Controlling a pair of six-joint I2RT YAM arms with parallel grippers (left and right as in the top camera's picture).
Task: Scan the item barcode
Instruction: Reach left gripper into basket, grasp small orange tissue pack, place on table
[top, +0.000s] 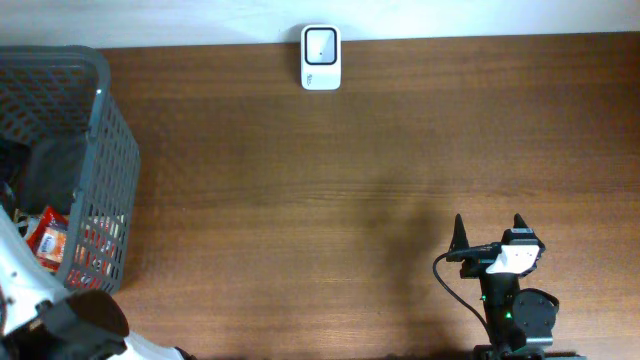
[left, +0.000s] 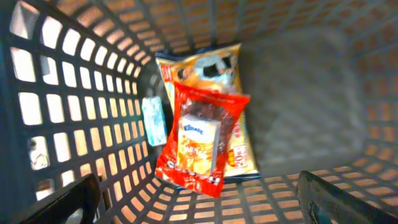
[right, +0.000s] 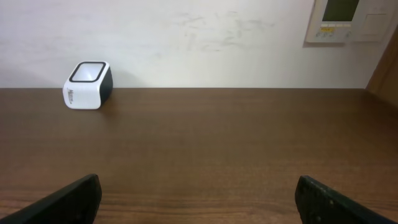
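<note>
The left end effector (left: 199, 206) is hanging inside the grey basket (left: 74, 93) with its two fingers spread wide and gripping nothing; one dark finger (left: 62, 200) is showing at each lower corner of the left wrist view. Below it, on the basket floor, a red snack packet (left: 186, 165) is lying tilted, with a Kleenex label on its front. It is resting over a yellow snack bag (left: 205, 65) that is reaching toward the far wall of the basket. A pale blue packet (left: 153, 121) is leaning against the basket's lattice side, just beside the red packet. No barcode is showing on any of them from here.

The right end effector (top: 489, 228) is hovering well apart from the basket, across the tabletop (top: 350, 180) toward its near edge, with its fingers also spread wide and empty. It is pointing toward the far edge.

The white barcode scanner (top: 321, 58) is standing upright at the far edge of the tabletop, well apart from the basket and off to the basket's right in the overhead view. In the right wrist view the scanner (right: 87, 85) is sitting against a pale wall, its dark window facing up.

The basket (top: 100, 130) itself is occupying the left end of the tabletop.
</note>
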